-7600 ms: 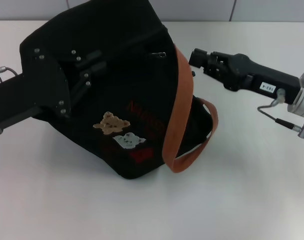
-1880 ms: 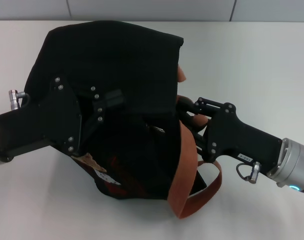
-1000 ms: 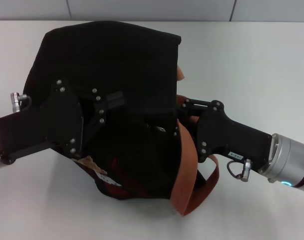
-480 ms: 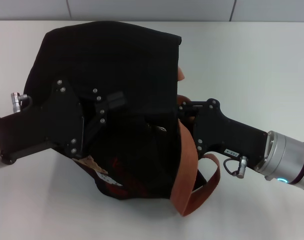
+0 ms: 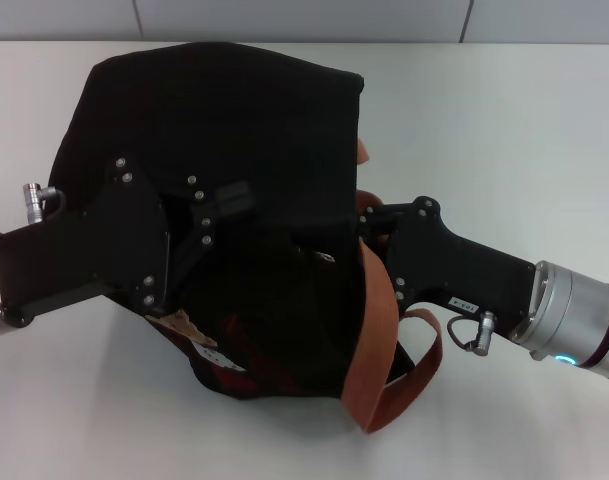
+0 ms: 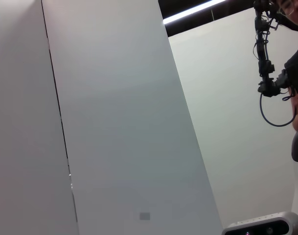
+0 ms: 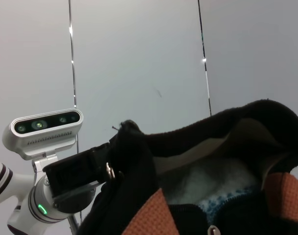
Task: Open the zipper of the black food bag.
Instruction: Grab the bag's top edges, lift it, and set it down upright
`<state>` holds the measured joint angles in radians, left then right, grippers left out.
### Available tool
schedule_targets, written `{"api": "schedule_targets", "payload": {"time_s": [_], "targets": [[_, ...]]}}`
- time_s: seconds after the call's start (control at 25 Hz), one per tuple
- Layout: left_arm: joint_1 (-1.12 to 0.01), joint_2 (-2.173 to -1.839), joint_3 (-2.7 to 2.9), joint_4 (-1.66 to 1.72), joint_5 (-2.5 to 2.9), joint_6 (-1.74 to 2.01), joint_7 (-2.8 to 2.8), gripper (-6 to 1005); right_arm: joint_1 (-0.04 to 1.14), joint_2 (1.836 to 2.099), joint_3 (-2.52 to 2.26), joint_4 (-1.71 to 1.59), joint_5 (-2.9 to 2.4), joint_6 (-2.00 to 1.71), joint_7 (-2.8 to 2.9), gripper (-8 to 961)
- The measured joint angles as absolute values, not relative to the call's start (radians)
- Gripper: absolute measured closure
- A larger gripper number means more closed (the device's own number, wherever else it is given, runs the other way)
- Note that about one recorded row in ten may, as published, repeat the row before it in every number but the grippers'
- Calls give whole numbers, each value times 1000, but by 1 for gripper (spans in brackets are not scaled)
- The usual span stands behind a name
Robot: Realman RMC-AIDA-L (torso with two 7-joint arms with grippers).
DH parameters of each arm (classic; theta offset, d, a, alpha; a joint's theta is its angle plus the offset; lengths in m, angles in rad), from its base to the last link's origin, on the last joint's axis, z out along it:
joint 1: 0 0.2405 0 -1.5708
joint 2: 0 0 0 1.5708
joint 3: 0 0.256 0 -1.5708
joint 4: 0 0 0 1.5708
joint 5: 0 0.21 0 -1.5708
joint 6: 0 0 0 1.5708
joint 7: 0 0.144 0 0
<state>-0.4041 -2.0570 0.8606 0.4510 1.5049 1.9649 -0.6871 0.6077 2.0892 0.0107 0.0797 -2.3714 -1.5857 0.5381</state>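
Black food bag (image 5: 234,130) lies tilted on white table (image 5: 504,120), bulk toward left half of it. Left gripper (image 5: 209,215) pressed into bag's left flank, clamped on fabric fold. Right gripper (image 5: 369,225) at bag's right edge, just beside orange-brown strap (image 5: 379,330); finger state can't tell, tips hidden by fabric. Small silver pull tab (image 5: 326,259) of zipper visible mid-bag, between both grippers. Right wrist view: bag mouth gaping, pale lining (image 7: 212,181) showing.
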Motion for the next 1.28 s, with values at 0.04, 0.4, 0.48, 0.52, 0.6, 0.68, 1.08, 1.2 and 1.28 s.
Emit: {"api": "schedule_targets", "payload": {"time_s": [0.04,0.4,0.48,0.52,0.6,0.68,1.08,1.2,1.28], "targets": [[-404,-2057,861,451,1505,1965,-687,991,608,2089,11,80,-2372,-1586,538,910],[-409,-2057,854,451,1505,1958,-687,990,601,2082,0,69,-2379,-1651,546,932],[-409,-2057,854,451,1505,1957,-687,990,593,2081,0,46,-2380,-1687,577,938],[-409,-2057,854,451,1505,1957,-687,990,593,2081,0,46,-2380,-1687,577,942],[-409,-2057,854,451,1505,1956,-687,990,588,2081,0,31,-2380,-1697,596,948],[-409,-2057,854,451,1505,1956,-687,989,582,2082,0,19,-2380,-1699,609,955],[-407,-2057,859,451,1505,1962,-686,989,577,2084,3,-29,-2377,-1689,665,946],[-405,-2057,859,451,1505,1963,-686,989,588,2085,0,-28,-2379,-1686,669,747],[-404,-2057,859,451,1505,1963,-686,988,599,2085,-6,-27,-2379,-1679,682,707]]}}
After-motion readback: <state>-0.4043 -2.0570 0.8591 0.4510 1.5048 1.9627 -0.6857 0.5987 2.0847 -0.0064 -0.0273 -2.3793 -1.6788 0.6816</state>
